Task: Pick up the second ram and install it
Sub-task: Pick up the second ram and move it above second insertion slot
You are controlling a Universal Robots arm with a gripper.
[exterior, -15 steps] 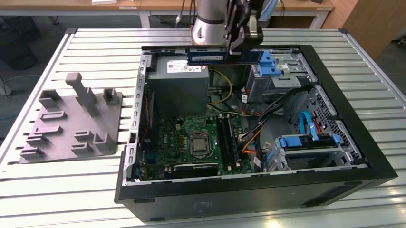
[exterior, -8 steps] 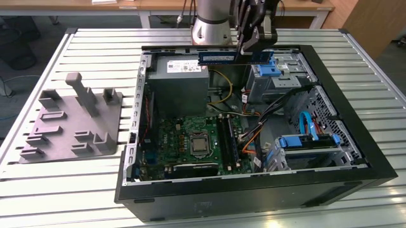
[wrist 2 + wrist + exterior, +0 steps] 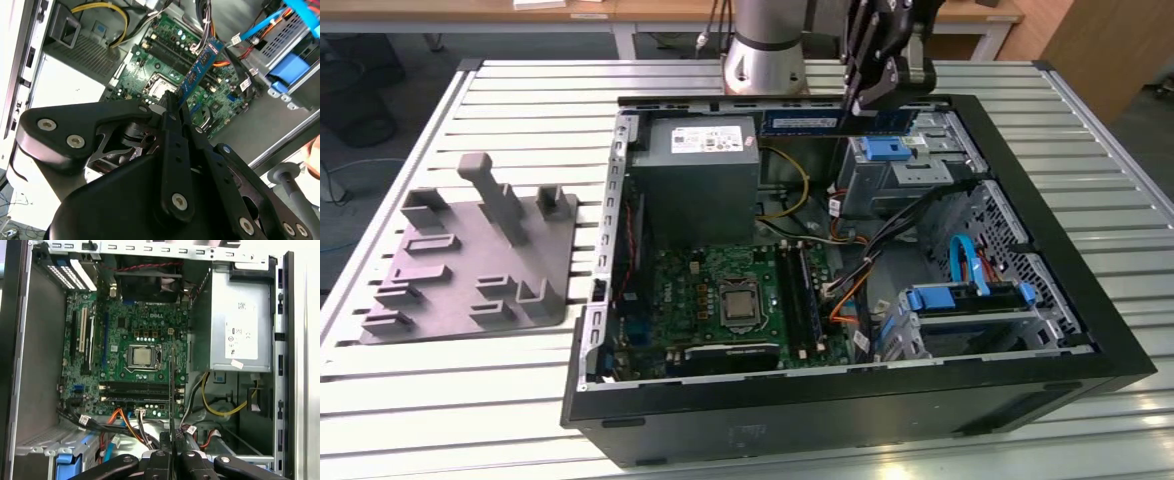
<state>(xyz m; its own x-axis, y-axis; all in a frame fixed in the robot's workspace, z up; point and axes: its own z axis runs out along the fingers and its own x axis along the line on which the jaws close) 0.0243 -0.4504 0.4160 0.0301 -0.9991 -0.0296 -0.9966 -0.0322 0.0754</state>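
tool is clamped on the second ram, a thin narrow circuit-board strip w/ blue face. it grips one end, and the rest sticks out past the fingertips. ram is up in the air over the far part of the open black pc case, to the right of the grey psu box in the exterior view, touching nothing but the tool.

key relation: the long black memory slots sit on the green motherboard, lower and nearer the camera than the ram in the exterior view. the ram's long axis runs toward the exterior view's left, while the slots run near-far, so they look roughly crosswise, not lined up.

first wrist view has the ram edge-on as a thin dark line crossing the slots, tool shut around it.

grey holder block is on the white slatted desk, well apart on the exterior view's left.
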